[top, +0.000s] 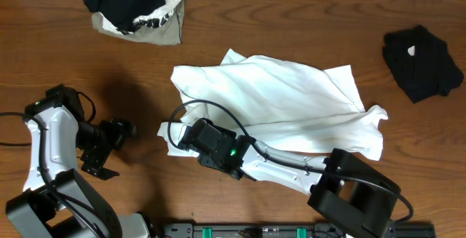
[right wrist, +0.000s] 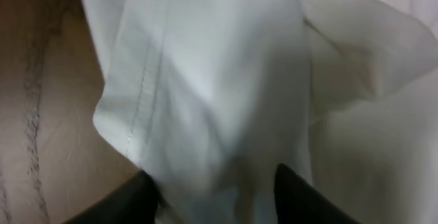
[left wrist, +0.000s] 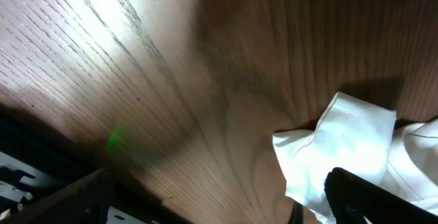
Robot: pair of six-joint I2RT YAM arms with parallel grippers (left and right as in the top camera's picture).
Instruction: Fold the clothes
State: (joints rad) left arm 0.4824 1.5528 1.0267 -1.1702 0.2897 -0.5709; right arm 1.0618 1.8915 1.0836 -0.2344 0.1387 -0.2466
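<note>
The white T-shirt (top: 284,107) lies spread and wrinkled at the middle of the wooden table (top: 306,20). My right gripper (top: 182,140) reaches in from the front right to the shirt's left edge. In the right wrist view its two dark fingers (right wrist: 130,200) stand apart on either side of a bunched fold of the shirt (right wrist: 212,94), so the right gripper (right wrist: 212,198) is open around cloth. My left gripper (top: 111,149) hangs wide open over bare wood, left of the shirt. The left wrist view shows the left gripper (left wrist: 219,210) holding nothing, with the shirt's corner (left wrist: 342,148) to its right.
A heap of black, white-printed and olive-grey clothes (top: 135,5) lies at the back left. A black garment (top: 422,63) sits bunched at the right. A dark equipment rail (top: 255,231) runs along the front edge.
</note>
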